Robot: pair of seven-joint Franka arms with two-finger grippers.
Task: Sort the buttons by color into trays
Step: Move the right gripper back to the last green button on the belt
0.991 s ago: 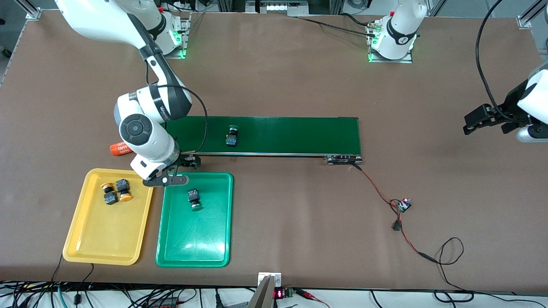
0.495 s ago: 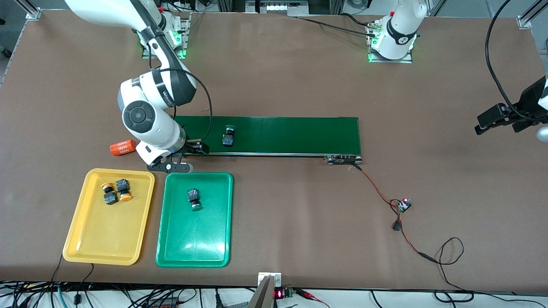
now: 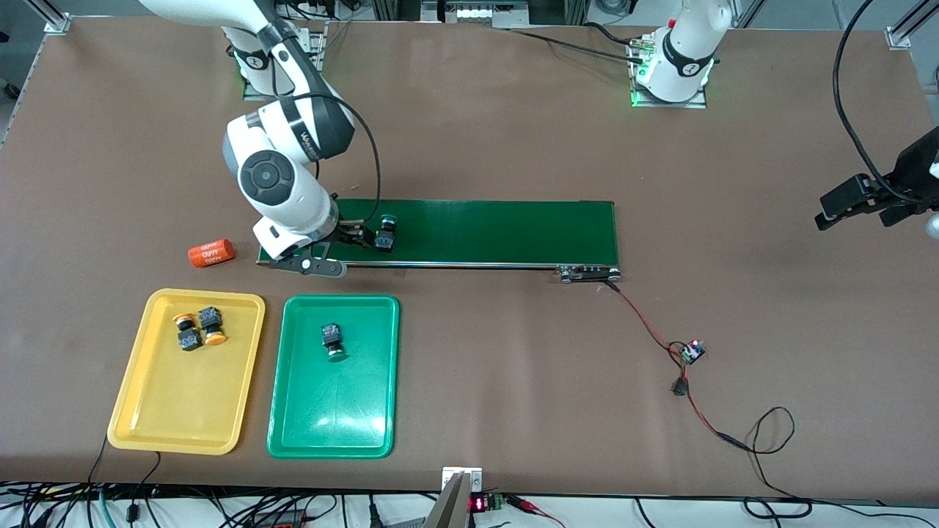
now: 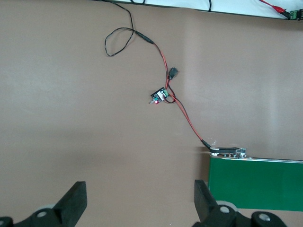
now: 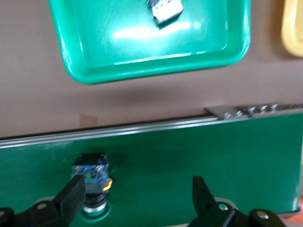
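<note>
My right claw (image 5: 137,196) hangs spread over the long dark-green conveyor belt (image 3: 484,231); the green-capped black push-button (image 5: 92,182) sits off-centre, beside one finger. My left claw (image 4: 139,201), spread, waits.

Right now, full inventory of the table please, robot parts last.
yellow buttons: 2, yellow-orange caps, in the yellow tray.
green buttons: 2, one in the green tray, one on the conveyor belt.
yellow tray: 1, right arm's end.
green tray: 1, beside the yellow tray.
conveyor belt: 1, dark green, farther than the trays.
orange cylinders: 2, one showing white print, beside the belt's end.
circuit board: 1, red wires.
right gripper: open, over the belt by the button.
left gripper: open, waiting over bare table.
</note>
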